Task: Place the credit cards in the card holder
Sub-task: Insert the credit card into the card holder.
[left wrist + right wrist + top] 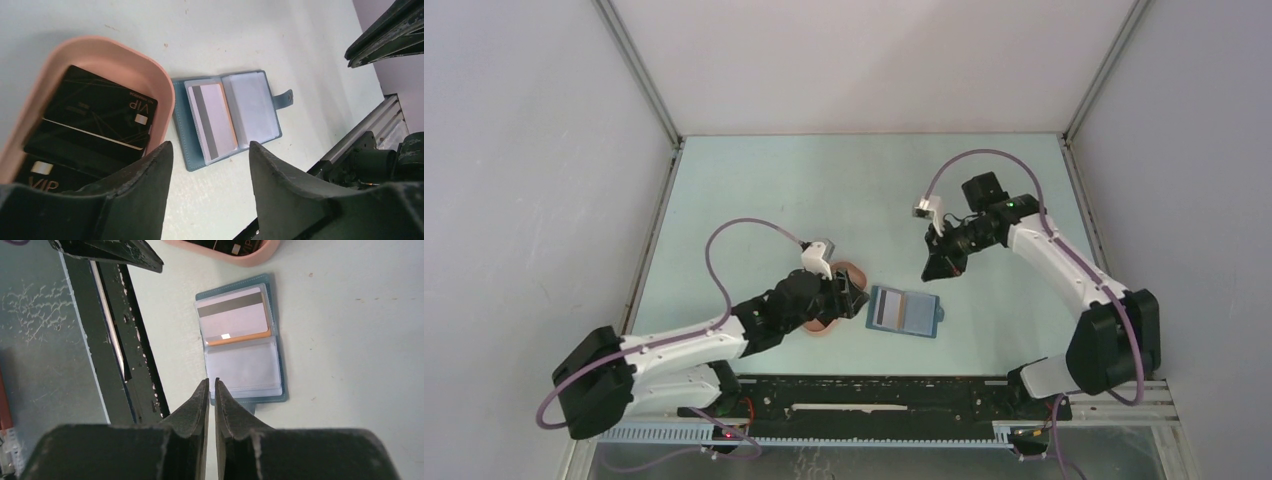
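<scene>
While the left gripper [210, 146] is hanging low over the pink oval tray [167, 87], its jaws are standing apart with nothing between them. Black VIP credit cards [100, 112] are lying flat in that tray, overlapping one another. Just right of the tray, whether touching it I cannot tell, the blue card holder [230, 117] is lying open on the pale green table [824, 190]. A whitish card with a dark stripe [232, 317] is sitting in its left clear pocket, and the right pocket is showing empty. Farther right and farther back, the right gripper [936, 268] is hovering well apart from the holder, its jaws drawn almost together on nothing.

The black cards are probably light, stiff and slick, and lying too flat for an easy pinch from above. Taking one by an edge that is riding up on its neighbour, or pushing it against the tray wall, looks most promising. The holder's plastic sleeves are likely soft and may need steadying.
</scene>
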Controlling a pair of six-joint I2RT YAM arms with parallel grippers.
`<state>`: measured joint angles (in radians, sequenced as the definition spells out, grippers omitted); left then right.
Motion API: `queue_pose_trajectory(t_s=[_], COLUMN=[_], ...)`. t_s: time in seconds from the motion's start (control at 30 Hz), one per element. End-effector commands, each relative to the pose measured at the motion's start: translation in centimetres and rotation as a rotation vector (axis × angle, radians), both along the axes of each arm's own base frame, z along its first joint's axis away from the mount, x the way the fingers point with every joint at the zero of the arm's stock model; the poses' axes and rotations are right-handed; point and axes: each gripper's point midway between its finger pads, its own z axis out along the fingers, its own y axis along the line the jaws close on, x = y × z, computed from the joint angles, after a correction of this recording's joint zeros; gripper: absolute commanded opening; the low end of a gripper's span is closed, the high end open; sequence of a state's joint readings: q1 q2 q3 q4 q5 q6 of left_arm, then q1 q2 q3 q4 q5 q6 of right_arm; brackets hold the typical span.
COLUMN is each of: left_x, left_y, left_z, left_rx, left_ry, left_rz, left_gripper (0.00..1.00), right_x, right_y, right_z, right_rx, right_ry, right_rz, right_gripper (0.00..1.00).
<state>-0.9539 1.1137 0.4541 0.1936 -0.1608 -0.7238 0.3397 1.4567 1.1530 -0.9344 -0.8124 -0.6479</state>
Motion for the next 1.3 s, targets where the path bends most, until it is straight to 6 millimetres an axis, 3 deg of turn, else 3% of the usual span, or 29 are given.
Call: queue_pose_trajectory(t_s=[0.0, 0.13, 0.33, 0.43, 0.5, 0.57, 0.63, 0.73, 0.83, 1.27], left_x=[0.2, 0.5, 0.9, 1.1, 1.2, 1.3, 1.5, 1.7, 1.9, 4.2], left_y=[2.8, 4.1, 6.8, 7.7, 8.1, 8.4, 8.7, 8.3, 8.1, 9.2], left_z=[0.9, 3.3, 5.1, 5.7, 6.0, 6.2, 6.3, 7.0, 7.3, 4.7], left_rx=[0.103, 0.11, 0.133, 0.118, 0.102, 0.087, 0.068, -0.002, -0.043, 0.038], left_ry=[-0.103, -0.177, -0.233, -0.243, -0.244, -0.243, -0.235, -0.229, -0.214, -0.067], left_rz=[0.015, 0.032, 0.089, 0.113, 0.117, 0.125, 0.14, 0.129, 0.121, 0.27], left_gripper=[0.65, 0.75, 0.88, 0.91, 0.93, 0.95, 0.99, 1.0, 1.0, 1.0], right_x=[-0.3, -0.2, 0.7, 1.4, 1.9, 2.4, 2.3, 1.3, 1.4, 1.5], right_y=[-0.2, -0.6, -1.1, -1.3, -1.5, -1.5, -1.1, 0.1, 0.2, -0.3], right_z=[3.6, 5.6, 8.5, 10.3, 11.0, 11.2, 11.1, 10.5, 9.3, 7.0], right_rx=[0.087, 0.121, 0.151, 0.164, 0.167, 0.163, 0.186, 0.258, 0.249, 0.229], right_ry=[-0.11, -0.195, -0.323, -0.395, -0.426, -0.421, -0.354, -0.23, -0.185, -0.176], right_rz=[-0.003, -0.032, -0.101, -0.154, -0.178, -0.206, -0.196, -0.127, -0.117, -0.131], right_gripper=[0.16, 0.2, 0.3, 0.45, 0.63, 0.71, 0.72, 0.71, 0.71, 0.72])
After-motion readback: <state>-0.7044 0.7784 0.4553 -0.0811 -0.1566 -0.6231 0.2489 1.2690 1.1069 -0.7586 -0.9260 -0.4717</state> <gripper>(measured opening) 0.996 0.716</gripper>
